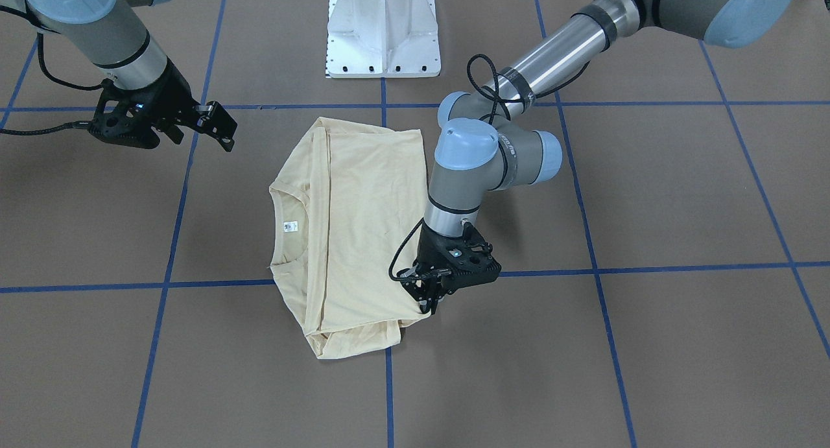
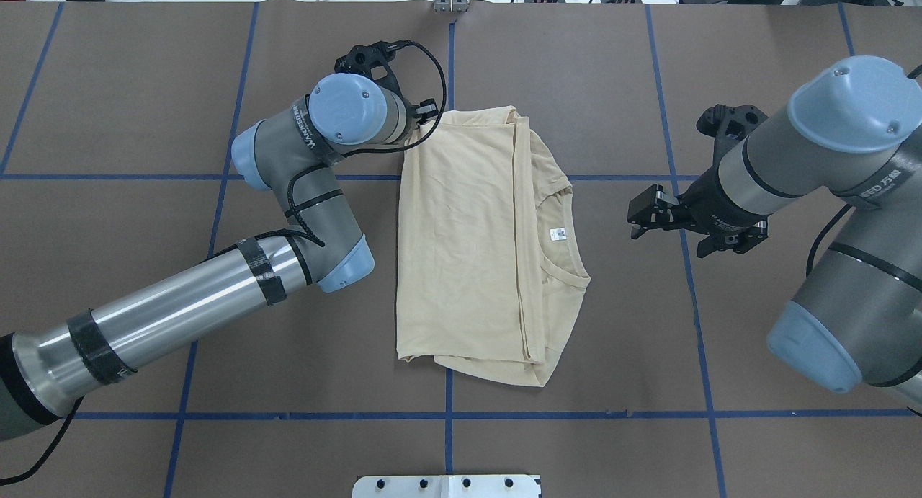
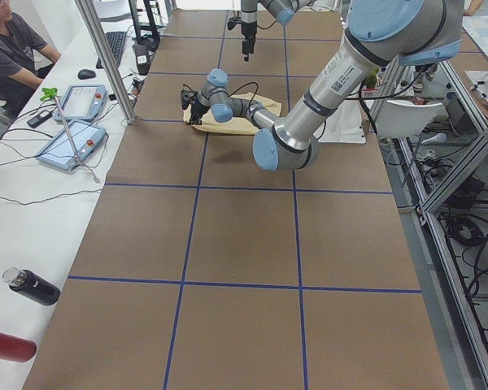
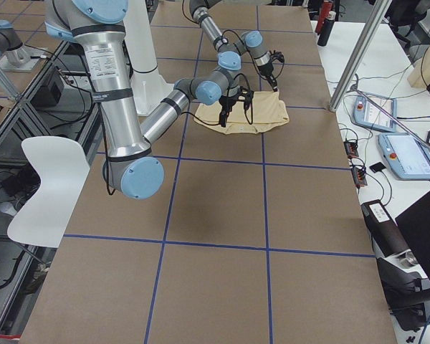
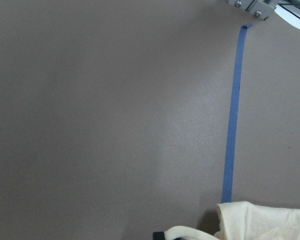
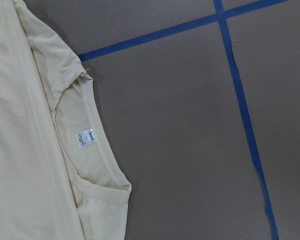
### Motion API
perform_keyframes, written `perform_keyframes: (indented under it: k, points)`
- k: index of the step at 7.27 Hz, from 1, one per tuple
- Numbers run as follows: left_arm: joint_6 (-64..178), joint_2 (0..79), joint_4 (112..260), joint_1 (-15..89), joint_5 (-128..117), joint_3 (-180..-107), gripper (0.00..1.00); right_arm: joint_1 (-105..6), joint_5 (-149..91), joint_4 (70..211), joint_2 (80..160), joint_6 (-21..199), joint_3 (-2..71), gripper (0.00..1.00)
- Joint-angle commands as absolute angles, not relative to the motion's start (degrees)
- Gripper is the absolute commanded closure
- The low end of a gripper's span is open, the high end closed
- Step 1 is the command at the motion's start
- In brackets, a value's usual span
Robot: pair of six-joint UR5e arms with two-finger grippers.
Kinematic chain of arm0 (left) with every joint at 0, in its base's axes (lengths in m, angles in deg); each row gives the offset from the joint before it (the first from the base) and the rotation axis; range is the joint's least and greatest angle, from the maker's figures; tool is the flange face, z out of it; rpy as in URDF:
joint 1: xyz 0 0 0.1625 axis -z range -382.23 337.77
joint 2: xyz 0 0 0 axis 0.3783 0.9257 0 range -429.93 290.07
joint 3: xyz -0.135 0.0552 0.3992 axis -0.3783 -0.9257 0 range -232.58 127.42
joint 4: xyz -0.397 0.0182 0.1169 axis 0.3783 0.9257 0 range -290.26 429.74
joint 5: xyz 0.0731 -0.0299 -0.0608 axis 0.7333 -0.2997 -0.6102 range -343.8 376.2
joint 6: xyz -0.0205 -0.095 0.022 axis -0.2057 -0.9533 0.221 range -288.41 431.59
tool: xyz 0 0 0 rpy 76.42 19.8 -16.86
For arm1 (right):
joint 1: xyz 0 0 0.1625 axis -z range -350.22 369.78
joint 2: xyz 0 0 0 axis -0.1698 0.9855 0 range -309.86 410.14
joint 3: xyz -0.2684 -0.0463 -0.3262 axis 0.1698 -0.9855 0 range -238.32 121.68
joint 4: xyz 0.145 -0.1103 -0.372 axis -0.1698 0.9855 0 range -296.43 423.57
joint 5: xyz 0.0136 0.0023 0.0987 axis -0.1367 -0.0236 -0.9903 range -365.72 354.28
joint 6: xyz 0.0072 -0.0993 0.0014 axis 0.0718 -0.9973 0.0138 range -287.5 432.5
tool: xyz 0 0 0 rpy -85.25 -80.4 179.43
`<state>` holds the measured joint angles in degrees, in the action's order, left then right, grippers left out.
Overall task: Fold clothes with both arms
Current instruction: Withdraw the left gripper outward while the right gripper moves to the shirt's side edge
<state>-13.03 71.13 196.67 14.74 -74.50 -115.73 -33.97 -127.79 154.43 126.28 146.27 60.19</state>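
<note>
The left end effector (image 1: 430, 300) is clamped on a corner of the T-shirt (image 1: 363, 221); the right end effector (image 2: 639, 213) hangs, jaws spread, empty.

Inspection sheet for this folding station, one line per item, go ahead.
Surface: brown table, blue tape grid, flat.
Job's things: T-shirt partly folded, collar toward the right gripper, label up.
Clutter: nothing seen.
Grippers: left gripper closed on a shirt corner; right gripper open, off the shirt.
Cables: black cable loops at the left wrist.
Surroundings: person seated at a side bench; white chair.
</note>
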Motion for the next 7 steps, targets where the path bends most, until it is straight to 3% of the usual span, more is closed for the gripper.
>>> perform_keyframes:
  k: [1, 4, 7]
  points:
    - [-13.22, 71.14, 197.0, 14.77, -74.51, -115.78, 0.01, -33.82, -127.71, 154.36, 125.99, 146.24, 60.15, 0.0]
    - [-10.87, 68.96, 196.22, 15.91, -77.73, -120.58, 0.01, -29.01, -120.55, 154.62, 121.17, 146.59, 58.05, 0.0]
    - [-7.79, 50.91, 194.81, 16.97, -80.84, -141.89, 0.01, -24.51, -114.54, 154.54, 118.26, 145.98, 55.76, 0.0]
